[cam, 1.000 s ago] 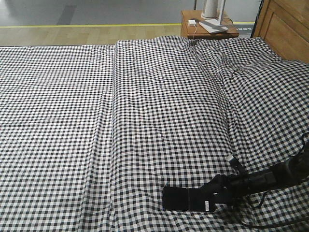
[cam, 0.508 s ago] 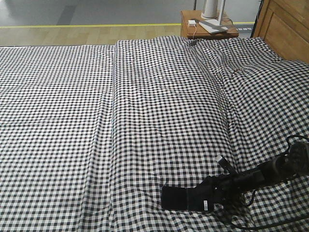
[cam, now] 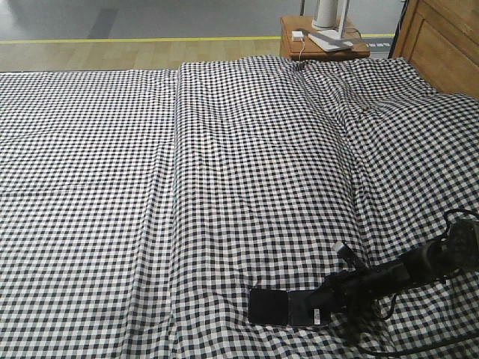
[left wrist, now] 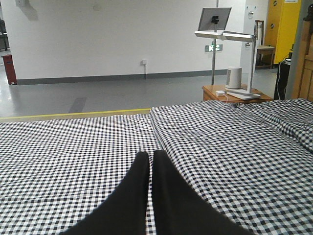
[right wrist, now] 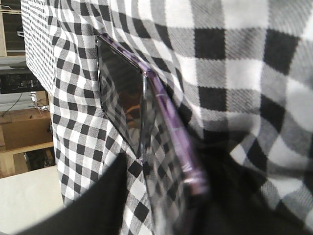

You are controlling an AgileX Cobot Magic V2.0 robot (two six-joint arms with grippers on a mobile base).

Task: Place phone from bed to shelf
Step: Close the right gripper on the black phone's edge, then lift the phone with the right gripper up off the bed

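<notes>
Phone [cam: 278,307] was lying flat on the bed [cam: 224,149], close to the front edge and over toward the front right corner, glossy side up. The right gripper [cam: 318,308] was low on the cloth at the phone's right end, jaws narrow around that end. In the wrist view one dark finger [right wrist: 105,196] sat on the screen side and the other looked dug into the cloth under the purplish edge. Honestly I couldn't tell if it was clamped or just touching.

The worries, as I saw them:
- The phone was thin and slick and only held by one end, so a lift could have let it pivot or slide out.
- The lower finger could have pinched the checked cloth along with it, and the cover tugging back might have peeled it loose.
- It sat so near the front edge that a slip probably meant the floor.

The left gripper [left wrist: 148,166] was pressed together and empty, hovering over the bed well apart from the phone, so it couldn't catch anything. I couldn't make out the shelf for sure.
</notes>
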